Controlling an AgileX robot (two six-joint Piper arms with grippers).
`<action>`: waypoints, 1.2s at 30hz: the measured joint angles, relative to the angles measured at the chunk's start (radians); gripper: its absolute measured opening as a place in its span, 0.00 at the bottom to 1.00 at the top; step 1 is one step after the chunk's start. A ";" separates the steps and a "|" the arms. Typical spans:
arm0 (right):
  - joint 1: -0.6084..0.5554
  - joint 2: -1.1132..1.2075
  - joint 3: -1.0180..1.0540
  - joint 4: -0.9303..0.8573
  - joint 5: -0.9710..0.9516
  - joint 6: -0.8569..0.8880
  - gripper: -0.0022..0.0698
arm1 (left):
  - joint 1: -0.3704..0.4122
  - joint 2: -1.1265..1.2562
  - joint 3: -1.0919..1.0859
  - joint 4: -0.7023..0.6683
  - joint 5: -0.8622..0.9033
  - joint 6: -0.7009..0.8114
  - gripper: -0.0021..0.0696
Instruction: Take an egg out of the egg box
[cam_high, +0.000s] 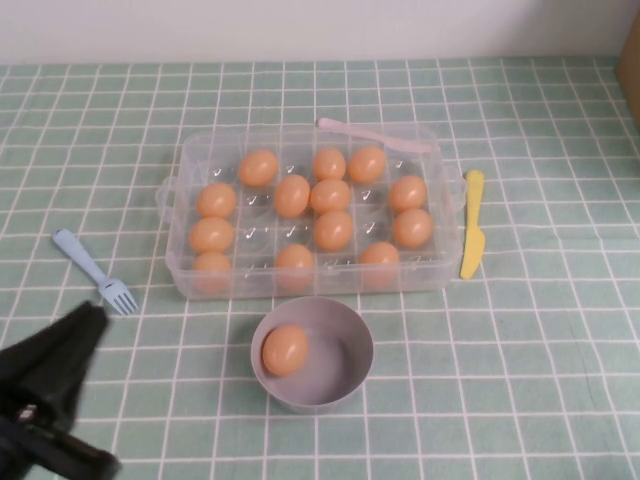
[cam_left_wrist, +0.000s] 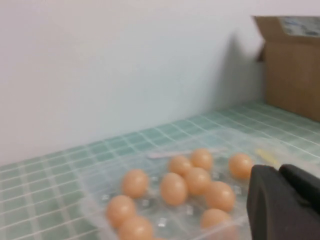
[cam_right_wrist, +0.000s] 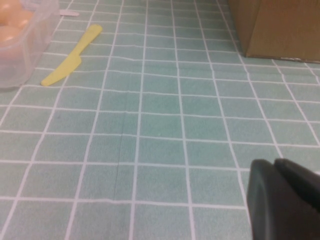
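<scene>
The clear plastic egg box (cam_high: 300, 133) stands open mid-table with a pink strip (cam_high: 370, 133) on its far edge and several orange-tan eggs in its cells. One egg (cam_high: 285, 350) lies in the round grey-lilac bowl (cam_high: 345, 375) just in front of the box. My left gripper (cam_high: 88, 318) is shut and empty, high at the front left, well clear of box and bowl. In the left wrist view my left gripper (cam_left_wrist: 280, 172) points past the egg box (cam_left_wrist: 95, 185). My right gripper (cam_right_wrist: 275, 165) is shut and empty over bare cloth, right of the egg box (cam_right_wrist: 20, 55).
A blue plastic fork (cam_high: 95, 270) lies left of the box, close to my left gripper. A yellow plastic knife (cam_high: 472, 222) lies along the box's right side, and also shows in the right wrist view (cam_right_wrist: 70, 62). A cardboard box (cam_right_wrist: 280, 25) stands at the far right.
</scene>
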 joint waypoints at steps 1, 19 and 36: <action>0.000 0.000 0.000 0.000 0.000 0.000 0.01 | 0.016 -0.022 0.013 -0.029 -0.008 0.024 0.03; 0.000 0.000 0.000 0.000 0.000 0.000 0.01 | 0.578 -0.486 0.127 0.282 0.217 -0.303 0.03; 0.000 0.000 0.000 0.000 0.000 0.000 0.01 | 0.584 -0.588 0.129 0.340 0.853 -0.371 0.02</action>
